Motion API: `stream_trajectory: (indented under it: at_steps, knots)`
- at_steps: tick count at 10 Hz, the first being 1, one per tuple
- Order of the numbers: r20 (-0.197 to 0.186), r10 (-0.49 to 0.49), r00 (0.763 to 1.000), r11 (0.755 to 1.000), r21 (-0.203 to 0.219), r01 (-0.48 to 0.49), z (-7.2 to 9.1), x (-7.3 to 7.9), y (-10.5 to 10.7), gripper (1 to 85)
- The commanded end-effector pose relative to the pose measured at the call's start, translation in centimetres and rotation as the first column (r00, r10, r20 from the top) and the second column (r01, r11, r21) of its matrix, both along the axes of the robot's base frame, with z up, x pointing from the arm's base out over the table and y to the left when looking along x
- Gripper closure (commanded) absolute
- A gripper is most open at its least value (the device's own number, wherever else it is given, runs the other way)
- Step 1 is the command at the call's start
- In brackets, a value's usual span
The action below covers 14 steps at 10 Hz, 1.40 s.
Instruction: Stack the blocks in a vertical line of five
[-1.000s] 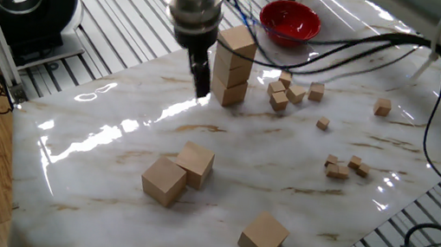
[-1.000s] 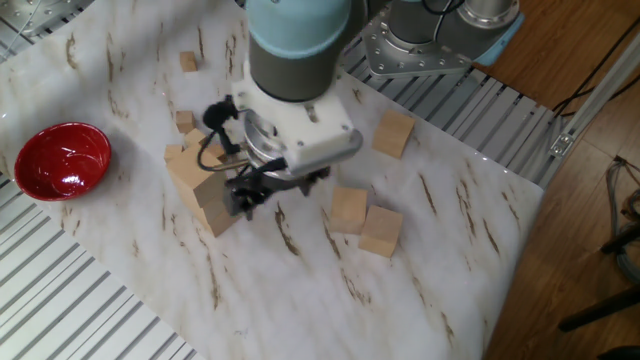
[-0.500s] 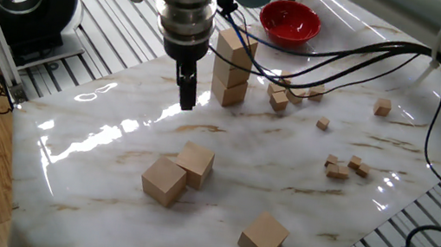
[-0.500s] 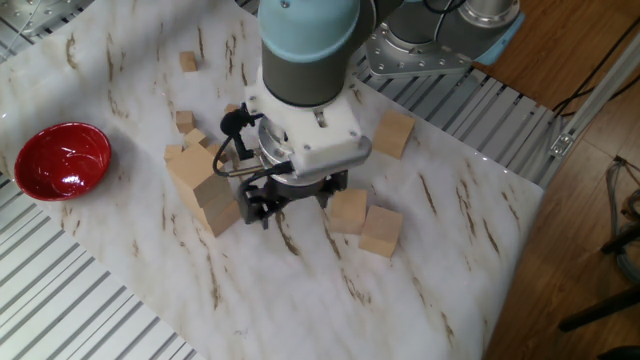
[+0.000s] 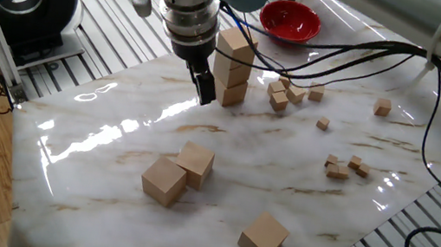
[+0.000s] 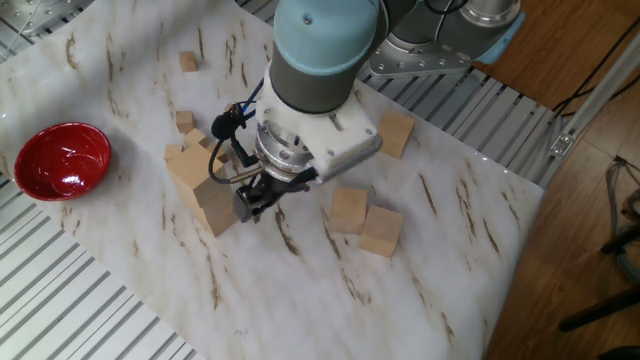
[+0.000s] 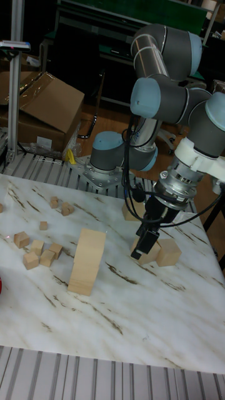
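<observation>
Three wooden cubes stand stacked; gripper hangs empty beside them, fingers closed, two loose cubes needed.

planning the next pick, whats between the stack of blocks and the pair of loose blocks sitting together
In one fixed view, only bare marble table lies between the stack and the two touching blocks. The gripper hangs beside the stack's upper part, at that stretch's near end.

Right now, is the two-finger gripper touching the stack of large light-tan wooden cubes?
Apart. The tall fixed view shows a strip of bare marble table between the gripper and the stack of cubes.
</observation>
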<state>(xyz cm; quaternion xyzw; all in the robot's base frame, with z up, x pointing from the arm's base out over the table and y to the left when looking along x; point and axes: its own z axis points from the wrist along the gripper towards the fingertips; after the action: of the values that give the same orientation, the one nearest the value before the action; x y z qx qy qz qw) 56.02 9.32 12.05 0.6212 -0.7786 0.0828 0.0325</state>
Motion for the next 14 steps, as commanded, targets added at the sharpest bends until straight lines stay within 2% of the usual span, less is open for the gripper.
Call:
stream_trajectory:
  at_steps: [1, 2, 3, 4, 5, 6, 8, 10, 11, 12, 13, 14]
  knots:
    - [0.083, 0.165, 0.983, 0.984, 0.052, -0.169, 0.1, 2.6, 1.9, 4.7]
    - [0.092, 0.145, 0.985, 0.977, 0.144, -0.157, 0.0, 2.4, 4.2, 6.3]
    - [0.079, 0.068, 0.995, 0.963, 0.255, -0.086, 0.0, 1.9, 6.9, 14.7]
    - [0.051, 0.038, 0.998, 0.936, 0.348, -0.053, 0.3, 1.1, 9.2, 14.0]
    - [0.052, 0.056, 0.997, 0.923, 0.377, -0.072, 0.4, 1.0, 10.1, 6.7]
    - [0.05, 0.057, 0.997, 0.92, 0.386, -0.071, 0.5, 0.9, 10.3, 5.3]
    - [0.056, 0.09, 0.994, 0.926, 0.363, -0.104, 0.4, 0.9, 9.8, 7.0]
    - [0.062, 0.123, 0.99, 0.92, 0.367, -0.137, 0.4, 0.9, 10.0, 6.0]
    - [0.055, 0.14, 0.989, 0.917, 0.369, -0.15, 0.4, 0.6, 10.0, 5.7]
    - [0.026, 0.16, 0.987, 0.912, 0.379, -0.158, 0.4, -0.3, 10.2, 5.3]
    - [0.013, 0.196, 0.981, 0.908, 0.376, -0.186, 0.8, -0.3, 11.2, 4.7]
    - [0.012, 0.275, 0.961, 0.902, 0.342, -0.263, 1.1, 0.2, 12.3, 4.0]
